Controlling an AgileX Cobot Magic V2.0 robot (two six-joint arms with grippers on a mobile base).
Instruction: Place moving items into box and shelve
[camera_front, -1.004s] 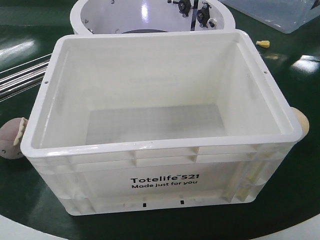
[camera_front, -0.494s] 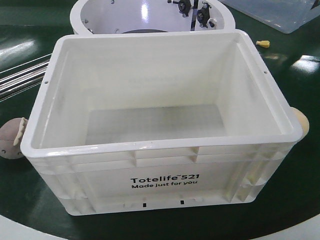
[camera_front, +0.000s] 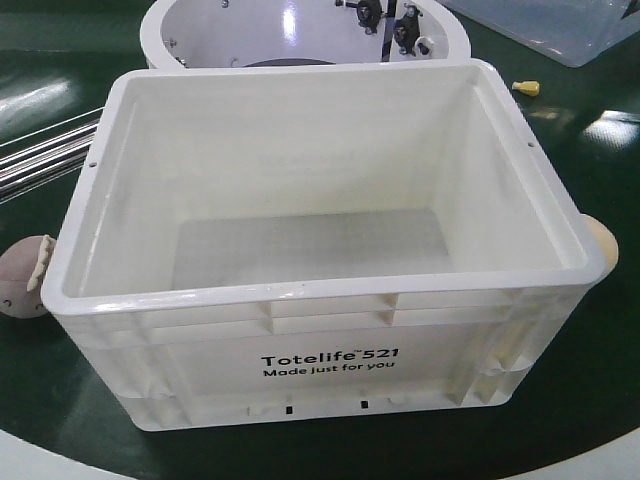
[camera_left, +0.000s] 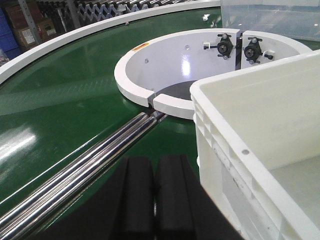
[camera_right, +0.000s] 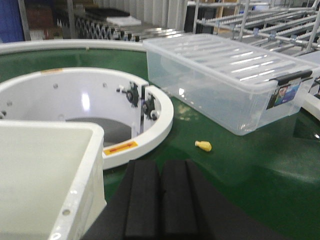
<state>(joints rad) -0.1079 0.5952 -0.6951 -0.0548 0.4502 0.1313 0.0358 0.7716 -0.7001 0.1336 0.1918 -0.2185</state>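
The white box (camera_front: 320, 290) printed "Totelife 521" stands on the green belt, nothing inside it. A pinkish-brown moving item (camera_front: 22, 278) pokes out by its left side. A pale yellow-orange one (camera_front: 602, 240) peeks from behind its right corner. In the left wrist view my left gripper (camera_left: 155, 165) is shut and holds nothing, just left of the box (camera_left: 260, 125). My right gripper (camera_right: 161, 167) is shut too with nothing in it, right of the box (camera_right: 50, 170). Neither gripper shows in the front view.
A white ring housing (camera_front: 300, 30) with black knobs sits behind the box. Chrome rods (camera_left: 85, 165) run along the belt on the left. A clear lidded tub (camera_right: 225, 80) stands at the back right, a tiny yellow piece (camera_right: 203, 145) before it.
The pinkish-brown item has barely shifted at the box's left side. Box unchanged.
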